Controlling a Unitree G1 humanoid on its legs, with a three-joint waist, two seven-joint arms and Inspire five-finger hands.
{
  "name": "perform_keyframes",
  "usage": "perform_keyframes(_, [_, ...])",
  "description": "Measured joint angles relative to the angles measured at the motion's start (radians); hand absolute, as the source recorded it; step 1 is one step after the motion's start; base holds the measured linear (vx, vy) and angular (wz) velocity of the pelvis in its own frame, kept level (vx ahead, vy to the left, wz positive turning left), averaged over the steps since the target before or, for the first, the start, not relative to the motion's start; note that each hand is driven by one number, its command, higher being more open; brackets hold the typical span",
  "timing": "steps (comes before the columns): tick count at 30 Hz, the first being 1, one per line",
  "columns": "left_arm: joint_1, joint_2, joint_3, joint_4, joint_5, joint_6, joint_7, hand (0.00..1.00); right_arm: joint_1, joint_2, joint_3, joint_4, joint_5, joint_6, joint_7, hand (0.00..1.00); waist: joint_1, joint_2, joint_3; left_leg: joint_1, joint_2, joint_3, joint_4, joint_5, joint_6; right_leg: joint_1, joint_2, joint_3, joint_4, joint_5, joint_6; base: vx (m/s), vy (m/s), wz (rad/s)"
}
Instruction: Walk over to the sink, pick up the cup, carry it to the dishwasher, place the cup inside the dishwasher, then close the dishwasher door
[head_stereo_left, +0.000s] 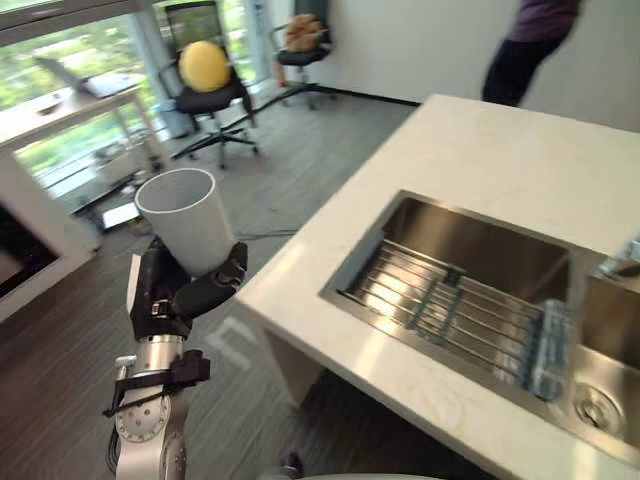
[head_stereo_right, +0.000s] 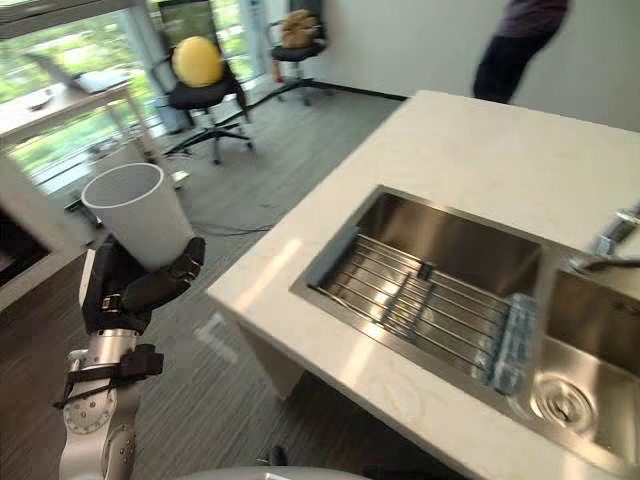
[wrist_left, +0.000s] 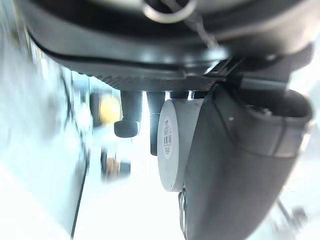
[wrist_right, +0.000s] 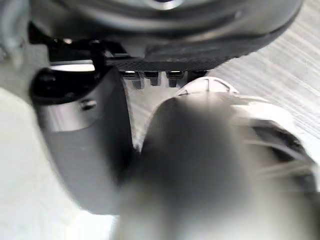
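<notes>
The fingers (head_stereo_left: 212, 288) of the left hand (head_stereo_left: 170, 300) are curled round the lower part of the white cup (head_stereo_left: 185, 225), with the thumb closing on it from the other side. The cup is clamped in this grasp, mouth upward and leaning slightly away from the robot. In the left wrist view, the cup's flat base faces the camera, and dark fingertips show beyond it.

The cup is held in the air over the grey floor (head_stereo_left: 300, 150), to the left of the pale stone counter (head_stereo_left: 480, 150). It is clear of the counter's corner and touches nothing but the hand.

The steel sink (head_stereo_left: 480, 245) is set into the counter, well apart from the cup. A wire rack (head_stereo_left: 450, 305) lies in its larger basin, a round drain (head_stereo_left: 597, 408) sits in the smaller basin, and the faucet (head_stereo_right: 615, 240) stands at the far right.

The right hand (wrist_right: 85, 135) shows in the right wrist view. Its fingers are released.

Across the floor, a black office chair (head_stereo_left: 215, 105) carries a yellow ball (head_stereo_left: 205, 65). A person (head_stereo_left: 525, 45) in dark clothes stands by the far wall.
</notes>
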Motion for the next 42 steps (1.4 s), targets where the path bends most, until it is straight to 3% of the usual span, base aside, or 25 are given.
perform_keyframes(2, [-0.002,0.000,-0.019,-0.042,-0.003,-0.025,-0.003,0.00,0.020,-0.001,0.000,-0.005,0.069,-0.017,-0.032,1.00,-0.024,0.001,0.002,0.006,0.048,0.171,0.126,-0.013,-0.009,0.026,-0.031,-0.140,0.019,0.006,0.008,-0.04,0.117,2.36])
perform_keyframes(4, [-0.029,-0.001,-0.088,-0.091,-0.008,-0.052,-0.020,0.00,0.028,-0.003,0.015,-0.006,0.102,-0.019,-0.045,1.00,-0.040,0.015,-0.006,0.032,0.101,0.232,0.144,-0.025,-0.033,0.060,-0.037,-0.280,0.032,0.019,0.023,-0.06,0.115,2.30])
perform_keyframes(6, [-0.050,-0.009,-0.151,-0.124,-0.008,-0.072,-0.037,0.00,0.022,-0.037,0.054,-0.006,0.099,-0.007,-0.044,1.00,-0.041,0.046,-0.024,0.047,0.153,0.264,0.097,-0.017,-0.071,0.092,-0.038,-0.401,0.056,0.041,0.040,-0.04,0.181,1.99])
perform_keyframes(7, [-0.054,-0.029,-0.171,-0.138,-0.006,-0.076,-0.042,0.00,0.014,-0.064,0.068,-0.004,0.091,0.001,-0.050,1.00,-0.039,0.076,-0.031,0.057,0.175,0.279,0.045,0.041,-0.116,0.121,-0.039,-0.473,0.086,0.055,0.059,0.00,0.308,1.99])
perform_keyframes(8, [-0.056,-0.038,-0.175,-0.135,-0.010,-0.082,-0.041,0.00,0.004,-0.064,0.070,-0.005,0.085,0.007,-0.074,1.00,-0.021,0.080,-0.026,0.058,0.108,0.226,0.001,0.053,-0.189,0.159,-0.078,-0.528,0.118,0.079,0.052,0.01,0.341,1.86])
perform_keyframes(9, [-0.057,-0.033,-0.175,-0.135,-0.014,-0.082,-0.037,0.00,0.003,-0.057,0.068,-0.012,0.087,0.009,-0.084,1.00,-0.013,0.076,-0.023,0.054,0.076,0.195,-0.021,0.054,-0.184,0.171,-0.097,-0.529,0.131,0.093,0.032,0.04,0.433,2.43])
perform_keyframes(10, [-0.086,-0.006,-0.184,-0.135,-0.028,-0.082,-0.027,0.00,-0.015,-0.011,0.042,-0.022,0.090,0.010,-0.125,1.00,-0.008,0.039,-0.004,0.037,-0.025,0.076,-0.065,0.061,-0.152,0.219,-0.176,-0.485,0.203,0.110,0.009,0.06,0.345,2.18])
perform_keyframes(12, [-0.100,-0.002,-0.209,-0.133,-0.030,-0.082,-0.024,0.00,-0.022,-0.005,0.024,-0.027,0.103,0.022,-0.160,1.00,0.002,0.026,0.004,0.027,-0.087,-0.009,-0.094,0.066,-0.124,0.239,-0.237,-0.387,0.295,0.146,-0.041,0.09,0.286,2.15])
perform_keyframes(13, [-0.123,0.009,-0.266,-0.126,-0.030,-0.086,-0.026,0.00,-0.012,-0.001,0.006,-0.057,0.140,0.030,-0.190,1.00,-0.001,0.024,0.006,0.017,-0.137,-0.113,-0.124,0.076,-0.096,0.227,-0.283,-0.217,0.402,0.229,-0.118,0.16,0.241,2.50])
perform_keyframes(14, [-0.158,0.023,-0.326,-0.094,-0.030,-0.113,-0.031,0.00,-0.004,0.014,-0.019,-0.074,0.176,0.032,-0.210,1.00,-0.009,0.040,-0.001,0.007,-0.152,-0.208,-0.151,0.083,-0.082,0.188,-0.267,-0.033,0.449,0.171,-0.066,0.17,0.177,3.17])
perform_keyframes(15, [-0.213,0.037,-0.399,-0.025,-0.031,-0.160,-0.041,0.00,-0.021,0.038,-0.036,-0.093,0.240,0.029,-0.234,1.00,-0.017,0.049,0.008,0.002,-0.162,-0.321,-0.186,0.104,-0.051,0.111,-0.149,0.220,0.436,-0.056,0.022,0.13,0.044,2.59])
perform_keyframes(16, [-0.243,0.041,-0.436,0.020,-0.030,-0.169,-0.046,0.00,-0.026,0.047,-0.036,-0.103,0.275,0.024,-0.240,1.00,-0.022,0.051,0.009,0.003,-0.165,-0.367,-0.200,0.118,-0.048,0.072,-0.083,0.329,0.414,-0.111,0.032,0.13,-0.051,2.49])
perform_keyframes(17, [-0.288,0.053,-0.507,0.108,-0.026,-0.170,-0.045,0.00,-0.037,0.072,-0.023,-0.116,0.319,0.017,-0.245,1.00,-0.028,0.045,0.013,0.022,-0.177,-0.436,-0.207,0.129,-0.056,0.027,0.025,0.517,0.348,-0.180,0.050,0.19,-0.068,1.83])
perform_keyframes(18, [-0.295,0.068,-0.551,0.172,-0.005,-0.167,-0.033,0.00,-0.054,0.082,0.009,-0.132,0.339,0.012,-0.245,1.00,-0.033,0.044,0.015,0.063,-0.185,-0.468,-0.225,0.131,-0.058,-0.001,0.085,0.615,0.269,-0.206,0.076,0.21,-0.059,1.45])
perform_keyframes(21, [-0.280,0.094,-0.575,0.226,0.078,-0.120,0.008,0.00,-0.127,0.102,0.084,-0.168,0.337,0.023,-0.235,1.00,-0.061,0.046,0.016,0.115,-0.200,-0.478,-0.234,0.117,-0.081,-0.100,0.105,0.687,0.166,-0.193,0.079,0.21,0.003,0.55])
perform_keyframes(23, [-0.263,0.091,-0.564,0.226,0.090,-0.118,0.023,0.00,-0.150,0.117,0.116,-0.195,0.337,0.051,-0.237,1.00,-0.067,0.045,0.016,0.117,-0.199,-0.478,-0.235,0.105,-0.099,-0.173,0.099,0.707,0.159,-0.158,0.062,0.18,0.036,0.32])
perform_keyframes(25, [-0.247,0.093,-0.540,0.225,0.091,-0.118,0.012,0.00,-0.146,0.124,0.140,-0.210,0.337,0.083,-0.236,1.00,-0.070,0.042,0.017,0.128,-0.200,-0.476,-0.235,0.090,-0.123,-0.189,0.094,0.710,0.149,-0.089,0.055,0.13,0.007,0.55])
perform_keyframes(27, [-0.209,0.094,-0.490,0.193,0.090,-0.119,0.000,0.00,-0.145,0.128,0.169,-0.211,0.331,0.126,-0.236,1.00,-0.064,0.024,0.012,0.135,-0.202,-0.427,-0.235,0.070,-0.150,-0.184,0.093,0.714,0.117,0.029,0.049,0.08,-0.038,0.52])
perform_keyframes(31, [-0.181,0.092,-0.427,0.162,0.074,-0.119,0.002,0.00,-0.142,0.123,0.198,-0.211,0.328,0.143,-0.233,1.00,-0.048,0.022,0.011,0.136,-0.181,-0.401,-0.237,0.057,-0.168,-0.150,0.122,0.734,0.044,0.015,0.051,0.05,-0.105,-0.01])
perform_keyframes(32, [-0.182,0.129,-0.460,0.154,0.070,-0.119,-0.048,0.00,-0.136,0.100,0.233,-0.209,0.329,0.119,-0.257,1.00,-0.121,-0.003,-0.006,0.169,-0.160,-0.318,-0.256,0.053,-0.179,-0.089,0.152,0.732,-0.043,0.040,0.043,0.01,-0.063,-0.08])
perform_keyframes(38, [-0.191,0.106,-0.446,0.152,0.069,-0.121,-0.034,0.00,-0.119,0.110,0.225,-0.228,0.329,0.119,-0.244,1.00,-0.120,-0.007,-0.009,0.149,-0.154,-0.284,-0.250,0.053,-0.179,-0.126,0.164,0.793,-0.056,0.062,0.030,-0.01,-0.006,-0.22])
perform_keyframes(42, [-0.226,0.043,-0.434,0.183,0.068,-0.122,0.015,0.00,-0.099,0.109,0.222,-0.277,0.316,0.119,-0.202,1.00,-0.150,-0.008,-0.007,0.142,-0.154,-0.287,-0.250,0.055,-0.175,-0.126,0.167,0.784,-0.076,0.079,0.031,-0.03,-0.022,-0.08])
